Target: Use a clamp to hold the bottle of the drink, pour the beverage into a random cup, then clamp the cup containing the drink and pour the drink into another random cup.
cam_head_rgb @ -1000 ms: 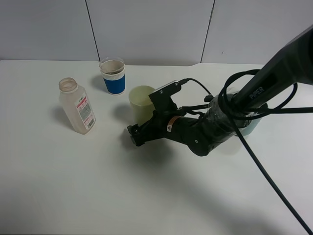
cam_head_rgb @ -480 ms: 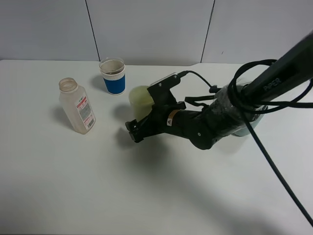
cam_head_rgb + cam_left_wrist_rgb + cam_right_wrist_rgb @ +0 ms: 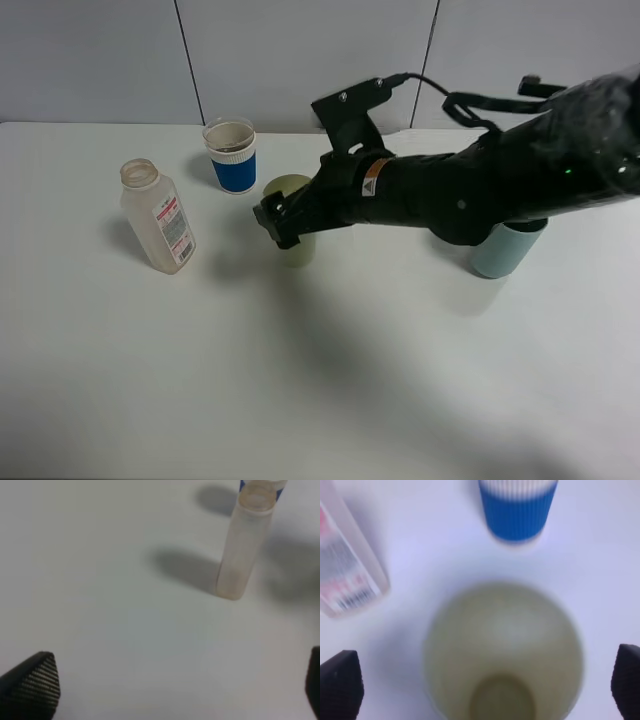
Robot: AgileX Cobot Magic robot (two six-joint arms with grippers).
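The clear bottle (image 3: 157, 216) with a white-and-red label stands at the left of the table, uncapped, and looks empty. The blue-and-white cup (image 3: 232, 156) stands behind it to the right. My right gripper (image 3: 274, 221) hovers at the pale yellow-green cup (image 3: 298, 250), open wide. In the right wrist view I look down into this cup (image 3: 502, 645), with one fingertip (image 3: 340, 685) on each side and apart from it. I cannot make out the beverage. My left gripper (image 3: 170, 690) is open, facing the bottle (image 3: 244, 550) from a distance.
A teal cup (image 3: 498, 252) stands at the right, partly behind the right arm. Black cables loop over that arm. The table's back edge meets a grey panelled wall. The left arm is outside the exterior high view.
My right arm has risen and swung back over the yellow-green cup, from a low spot in front of it. The bottle and cups have not moved.
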